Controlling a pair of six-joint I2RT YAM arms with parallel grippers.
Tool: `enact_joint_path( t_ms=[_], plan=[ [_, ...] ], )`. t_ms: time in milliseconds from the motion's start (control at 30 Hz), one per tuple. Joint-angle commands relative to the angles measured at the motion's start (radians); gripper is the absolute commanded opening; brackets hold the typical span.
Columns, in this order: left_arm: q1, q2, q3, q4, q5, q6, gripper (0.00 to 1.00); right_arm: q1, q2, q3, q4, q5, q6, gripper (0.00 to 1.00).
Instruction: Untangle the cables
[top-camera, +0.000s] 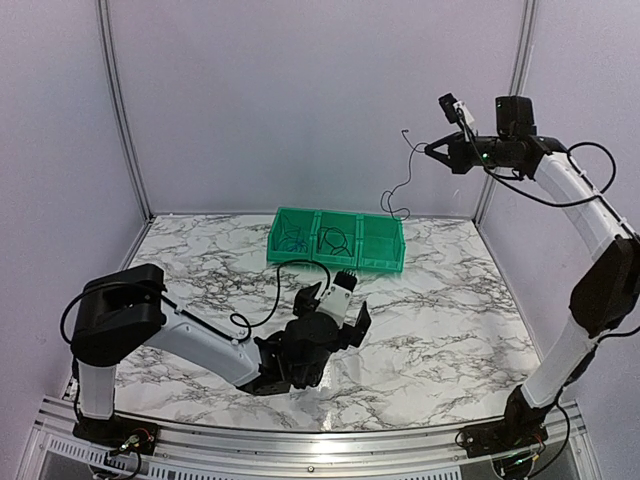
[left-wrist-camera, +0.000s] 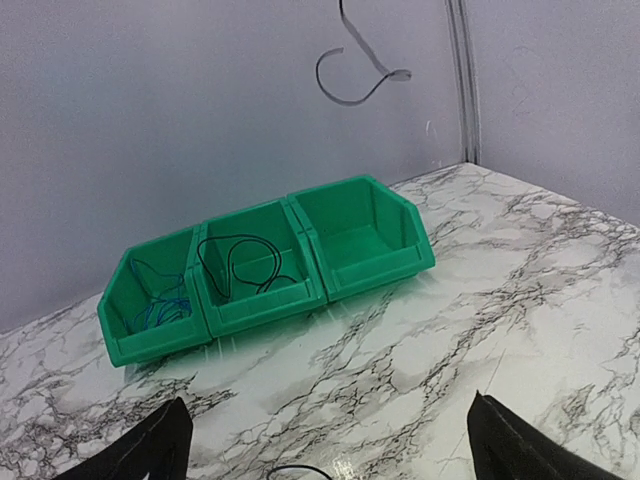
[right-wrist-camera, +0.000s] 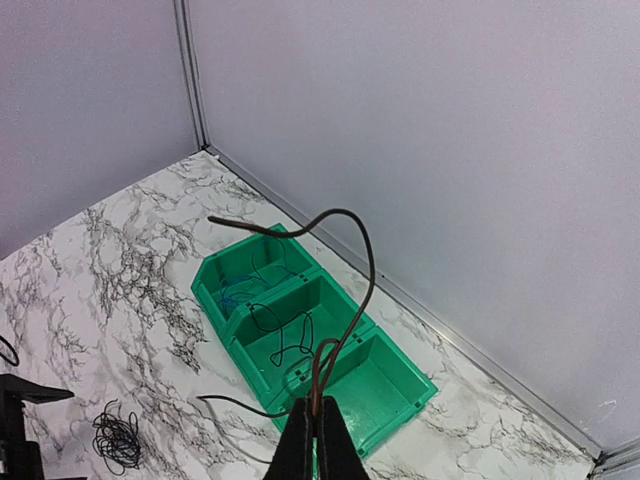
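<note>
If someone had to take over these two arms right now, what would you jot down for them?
Left gripper: open, empty, low over the table.
Right gripper: shut on a thin black cable, high in the air near the green bin.
Done: a blue cable lies in the bin's left compartment, a second black cable in the middle one.
Left: the held cable probably goes in the empty right compartment; a black clump on the table awaits.

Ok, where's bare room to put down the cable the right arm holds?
Bare: the right bin, and the table between the bins and the right arm's base. Crowded: left bin holds a blue cable, middle bin a black cable, and a coil lies near the left gripper.
</note>
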Motion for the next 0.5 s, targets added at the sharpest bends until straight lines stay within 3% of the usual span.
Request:
enact_joint_path(
  t_ms=[0,67,200,467],
  plan=[
    [0.004,-0.095,-0.08,0.008,-0.074,0.056,0.99,-0.004,0.034,0.006,0.007,0.006,-0.012,0.0],
    [0.003,-0.134,-0.143,0.01,-0.056,-0.021,0.99,-0.004,0.053,0.004,0.012,0.002,-0.012,0.0],
    [-0.006,-0.173,-0.241,0.05,-0.168,-0.181,0.99,-0.003,0.09,0.007,0.02,0.004,-0.011,0.0],
    [-0.01,-0.244,-0.367,0.041,-0.284,-0.313,0.99,-0.002,0.203,0.052,0.048,-0.008,0.002,0.0]
  ],
)
